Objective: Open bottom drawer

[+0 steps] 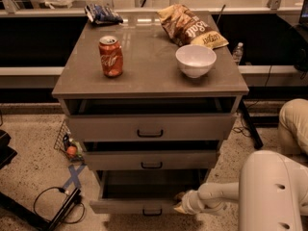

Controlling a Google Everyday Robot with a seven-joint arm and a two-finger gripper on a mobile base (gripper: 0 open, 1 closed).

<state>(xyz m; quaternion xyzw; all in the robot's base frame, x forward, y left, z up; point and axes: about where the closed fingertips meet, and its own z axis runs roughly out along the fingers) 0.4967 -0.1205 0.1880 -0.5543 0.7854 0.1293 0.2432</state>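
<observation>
The bottom drawer (130,206) is the lowest of three grey-beige drawers in the cabinet, with a small black bar handle (152,211). It stands pulled out, its dark inside showing above the front panel. My gripper (182,202) reaches in from the lower right on a white arm and sits at the right end of this drawer's front edge, just right of the handle. The top drawer (150,127) and middle drawer (151,160) are each pulled out a little.
On the cabinet top stand a red cola can (111,56), a white bowl (195,60), a chip bag (188,26) and a dark packet (102,13). Cables and a black stand (53,208) lie on the floor at left. A water bottle (237,52) stands behind right.
</observation>
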